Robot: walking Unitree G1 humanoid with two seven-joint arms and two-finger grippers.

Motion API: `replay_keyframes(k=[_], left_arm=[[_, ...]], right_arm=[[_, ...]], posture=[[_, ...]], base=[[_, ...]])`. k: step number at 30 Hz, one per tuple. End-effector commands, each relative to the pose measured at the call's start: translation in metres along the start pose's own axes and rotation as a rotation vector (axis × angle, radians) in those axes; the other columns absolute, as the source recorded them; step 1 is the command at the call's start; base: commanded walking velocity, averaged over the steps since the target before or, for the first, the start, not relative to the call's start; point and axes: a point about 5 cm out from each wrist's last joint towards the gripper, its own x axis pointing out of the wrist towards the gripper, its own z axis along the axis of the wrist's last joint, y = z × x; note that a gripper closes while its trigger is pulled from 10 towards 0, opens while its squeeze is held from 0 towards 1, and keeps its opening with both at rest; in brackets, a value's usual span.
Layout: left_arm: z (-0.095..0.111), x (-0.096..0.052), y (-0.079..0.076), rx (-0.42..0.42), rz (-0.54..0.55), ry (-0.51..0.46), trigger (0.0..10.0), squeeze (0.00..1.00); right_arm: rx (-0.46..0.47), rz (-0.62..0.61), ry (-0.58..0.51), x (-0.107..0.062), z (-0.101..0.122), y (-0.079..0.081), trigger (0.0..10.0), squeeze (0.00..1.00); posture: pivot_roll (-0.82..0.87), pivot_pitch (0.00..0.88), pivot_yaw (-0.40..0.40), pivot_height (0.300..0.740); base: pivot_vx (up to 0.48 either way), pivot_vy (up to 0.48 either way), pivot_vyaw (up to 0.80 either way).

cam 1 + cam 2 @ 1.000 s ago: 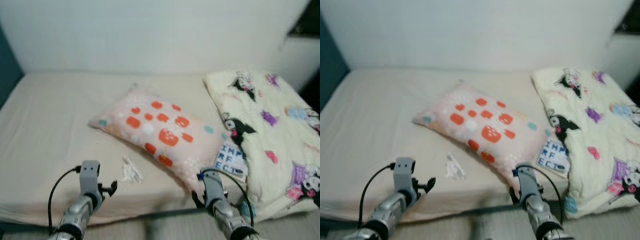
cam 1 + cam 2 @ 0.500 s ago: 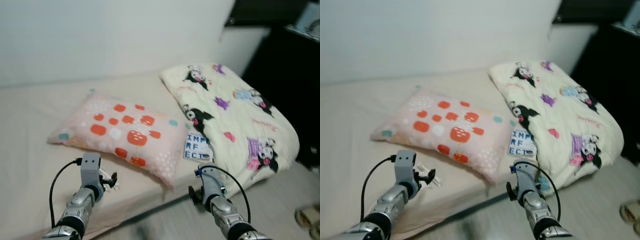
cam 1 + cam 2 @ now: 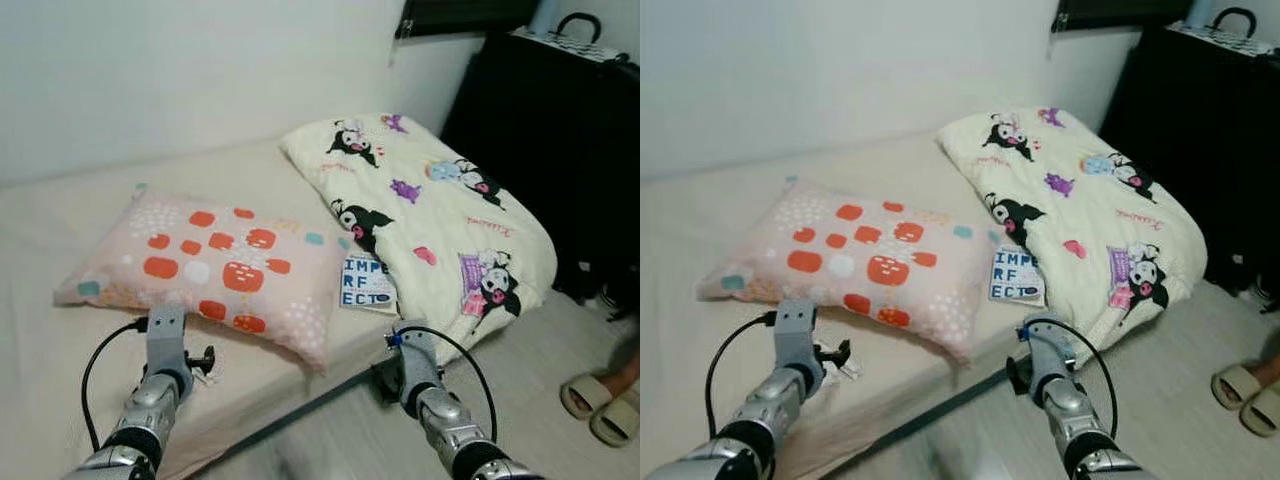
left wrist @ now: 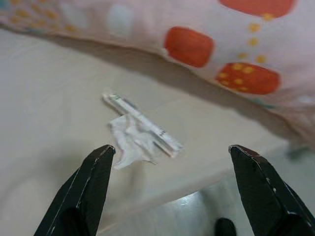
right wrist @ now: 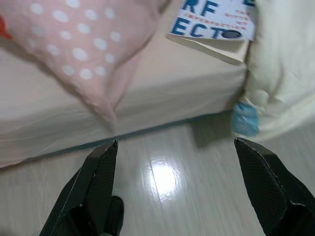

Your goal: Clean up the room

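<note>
A crumpled white wrapper (image 4: 140, 132) lies on the beige bed (image 3: 60, 200), just in front of a pink pillow (image 3: 220, 260) with orange patches. My left gripper (image 4: 171, 150) hovers open right over the wrapper, touching nothing. A book (image 3: 368, 282) with blue letters rests at the bed's edge between the pillow and a cream cartoon-print blanket (image 3: 440, 215). Open and empty, my right gripper (image 5: 175, 145) hangs over the floor beside the bed, below the pillow's corner and the book (image 5: 216, 22).
A tall black cabinet (image 3: 560, 130) stands at the right beyond the blanket. A person's feet in beige slippers (image 3: 600, 400) are on the pale wood floor at the far right. A small blue item (image 5: 244, 118) sits under the blanket's edge.
The camera has swung right, so the bed slid left and the cabinet and slippers came into view. The left gripper now sits closer over the wrapper. Both grippers stay open.
</note>
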Motion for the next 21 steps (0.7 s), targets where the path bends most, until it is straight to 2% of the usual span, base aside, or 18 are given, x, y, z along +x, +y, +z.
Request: replay_keyframes(k=[1, 3, 10, 11, 14, 18, 21], left_arm=[[-0.008, -0.002, 0.004, -0.030, 0.040, 0.036, 10.0, 0.00], [-0.006, -0.001, 0.007, -0.057, 0.077, 0.034, 10.0, 0.00], [-0.006, -0.002, 0.012, -0.071, 0.108, 0.040, 10.0, 0.00], [-0.008, -0.002, 0.014, -0.063, 0.123, 0.054, 10.0, 0.00], [-0.011, -0.003, 0.017, -0.040, 0.144, 0.077, 10.0, 0.00], [-0.014, -0.004, 0.020, -0.018, 0.180, 0.092, 10.0, 0.00], [-0.015, -0.005, 0.022, -0.040, 0.217, 0.096, 10.0, 0.00]], right_arm=[[-0.010, -0.008, -0.014, 0.000, 0.003, -0.005, 10.0, 0.00], [-0.017, -0.004, -0.017, 0.000, 0.004, -0.005, 10.0, 0.00], [-0.022, 0.030, -0.034, 0.000, 0.005, -0.002, 10.0, 0.00], [-0.047, 0.048, -0.033, 0.000, 0.005, 0.001, 10.0, 0.00], [-0.037, 0.100, -0.040, 0.000, 0.004, 0.005, 10.0, 0.00], [-0.070, 0.135, -0.047, -0.001, 0.005, 0.010, 10.0, 0.00], [-0.061, 0.131, -0.050, 0.000, 0.005, 0.010, 10.0, 0.00]], posture=[[-0.12, 0.098, -0.055, 0.740], [-0.12, 0.098, -0.057, 0.740], [-0.13, 0.100, -0.061, 0.740], [-0.13, 0.100, -0.062, 0.740], [-0.13, 0.100, -0.062, 0.740], [-0.13, 0.101, -0.064, 0.740], [-0.13, 0.102, -0.065, 0.740]], base=[[0.000, 0.000, 0.00], [0.000, 0.000, 0.00], [0.000, 0.000, 0.00], [0.000, -0.480, 0.00], [0.000, -0.480, 0.00], [0.000, 0.000, 0.80], [0.000, 0.000, 0.74]])
